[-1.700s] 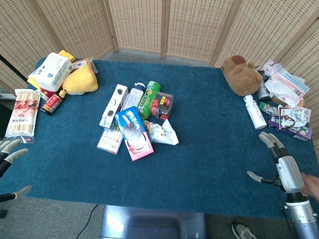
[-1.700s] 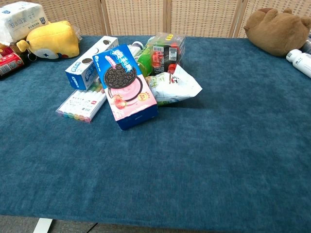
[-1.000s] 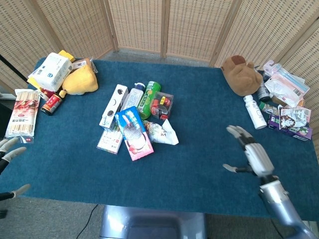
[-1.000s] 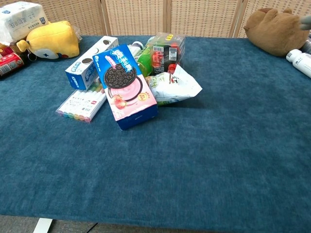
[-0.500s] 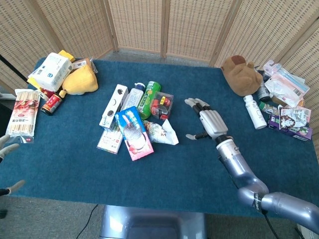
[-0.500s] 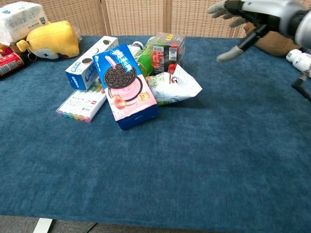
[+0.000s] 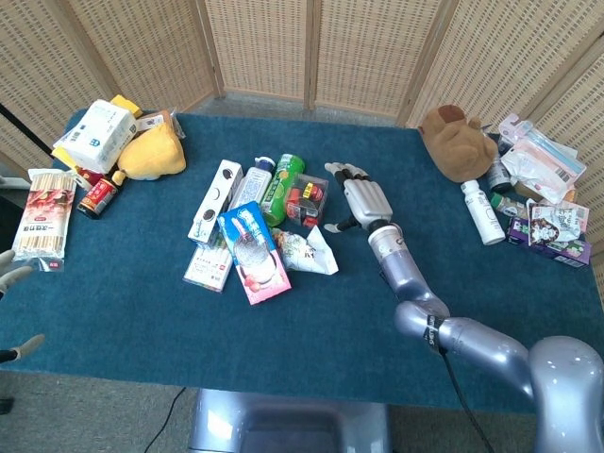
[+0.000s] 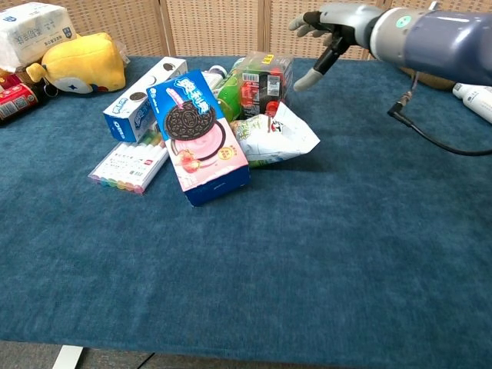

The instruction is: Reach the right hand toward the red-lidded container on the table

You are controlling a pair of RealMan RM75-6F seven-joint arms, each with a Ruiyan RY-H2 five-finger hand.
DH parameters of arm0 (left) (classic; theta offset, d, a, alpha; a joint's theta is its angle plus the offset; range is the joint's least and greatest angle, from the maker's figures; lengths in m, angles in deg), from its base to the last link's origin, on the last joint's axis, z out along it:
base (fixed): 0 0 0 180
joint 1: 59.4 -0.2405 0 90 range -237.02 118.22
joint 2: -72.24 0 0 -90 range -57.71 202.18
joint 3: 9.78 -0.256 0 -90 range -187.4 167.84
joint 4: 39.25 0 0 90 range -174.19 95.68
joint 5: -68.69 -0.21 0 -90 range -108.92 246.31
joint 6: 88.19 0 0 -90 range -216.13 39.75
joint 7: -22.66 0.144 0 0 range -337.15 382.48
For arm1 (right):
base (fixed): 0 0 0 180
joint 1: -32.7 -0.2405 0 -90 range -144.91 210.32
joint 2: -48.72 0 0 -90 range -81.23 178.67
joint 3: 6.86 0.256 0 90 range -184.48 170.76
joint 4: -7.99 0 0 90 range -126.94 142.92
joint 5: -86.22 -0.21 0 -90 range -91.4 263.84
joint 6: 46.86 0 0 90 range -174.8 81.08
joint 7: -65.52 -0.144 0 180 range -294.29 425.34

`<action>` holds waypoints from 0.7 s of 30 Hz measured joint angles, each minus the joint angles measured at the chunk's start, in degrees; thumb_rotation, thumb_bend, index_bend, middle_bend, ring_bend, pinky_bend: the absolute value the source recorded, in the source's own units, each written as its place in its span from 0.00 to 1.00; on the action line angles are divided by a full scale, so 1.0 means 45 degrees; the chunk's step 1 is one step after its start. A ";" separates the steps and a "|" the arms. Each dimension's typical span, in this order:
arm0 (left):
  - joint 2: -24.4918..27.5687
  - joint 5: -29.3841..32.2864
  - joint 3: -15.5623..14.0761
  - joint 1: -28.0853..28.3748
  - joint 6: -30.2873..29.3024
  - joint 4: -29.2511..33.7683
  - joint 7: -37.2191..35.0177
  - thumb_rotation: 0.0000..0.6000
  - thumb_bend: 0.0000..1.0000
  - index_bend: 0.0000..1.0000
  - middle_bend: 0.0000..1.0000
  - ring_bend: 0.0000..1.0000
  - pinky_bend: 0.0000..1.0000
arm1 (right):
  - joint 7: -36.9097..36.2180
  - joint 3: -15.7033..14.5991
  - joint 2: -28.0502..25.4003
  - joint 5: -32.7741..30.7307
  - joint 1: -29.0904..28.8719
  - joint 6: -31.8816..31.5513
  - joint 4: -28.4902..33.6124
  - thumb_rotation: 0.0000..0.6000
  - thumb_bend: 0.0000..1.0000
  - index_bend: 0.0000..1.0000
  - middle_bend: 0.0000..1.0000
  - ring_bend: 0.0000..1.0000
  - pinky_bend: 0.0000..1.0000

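The right hand [image 7: 362, 200] is stretched out over the table on a long, extended arm, fingers spread and empty. The left hand [image 7: 11, 311] hangs at the table's edge, fingers apart.

The left hand [image 7: 11, 311] is cut off at frame edge.

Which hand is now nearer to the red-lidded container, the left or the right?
The right. The right hand hovers open just beside the red-lidded container, not touching it. The left hand sits far away at the table's near left edge.
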 measured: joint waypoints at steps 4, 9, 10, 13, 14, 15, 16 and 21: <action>-0.0087 0.0164 0.0072 0.0026 0.0078 -0.0062 0.0033 1.00 0.00 0.19 0.00 0.00 0.00 | 0.0690 0.0060 0.0518 -0.0762 -0.0625 0.0139 -0.0584 1.00 0.00 0.00 0.00 0.00 0.07; -0.0138 0.0200 0.0119 0.0036 0.0082 -0.0114 0.0048 1.00 0.00 0.19 0.00 0.00 0.00 | 0.1048 0.0054 0.0931 -0.1237 -0.1078 0.0337 -0.1366 1.00 0.00 0.00 0.00 0.00 0.07; -0.0149 0.0223 0.0140 0.0029 0.0058 -0.0126 0.0042 1.00 0.00 0.19 0.00 0.00 0.00 | 0.1051 0.0059 0.1003 -0.1302 -0.1133 0.0393 -0.1535 1.00 0.00 0.00 0.00 0.00 0.07; -0.0189 0.0283 0.0180 0.0021 0.0040 -0.0172 0.0028 1.00 0.00 0.19 0.00 0.00 0.00 | 0.1016 0.0063 0.1272 -0.1397 -0.1310 0.0542 -0.2153 1.00 0.00 0.00 0.00 0.00 0.09; -0.0199 0.0300 0.0190 0.0020 0.0041 -0.0185 0.0032 1.00 0.00 0.19 0.00 0.00 0.00 | 0.0976 0.0071 0.1363 -0.1400 -0.1363 0.0580 -0.2340 1.00 0.00 0.00 0.00 0.00 0.13; -0.0207 0.0316 0.0200 0.0020 0.0043 -0.0194 0.0043 1.00 0.00 0.19 0.00 0.00 0.00 | 0.0878 0.0091 0.1492 -0.1374 -0.1428 0.0608 -0.2569 1.00 0.00 0.00 0.01 0.00 0.19; -0.0222 0.0338 0.0215 0.0022 0.0047 -0.0203 0.0062 1.00 0.00 0.19 0.00 0.00 0.00 | 0.0772 0.0109 0.1574 -0.1317 -0.1467 0.0610 -0.2695 1.00 0.00 0.00 0.04 0.02 0.23; -0.0282 0.0369 0.0237 0.0032 0.0087 -0.0208 0.0161 1.00 0.00 0.19 0.00 0.00 0.00 | 0.0190 0.0133 0.1982 -0.0508 -0.1581 0.0258 -0.3233 1.00 0.06 0.24 0.54 0.48 0.62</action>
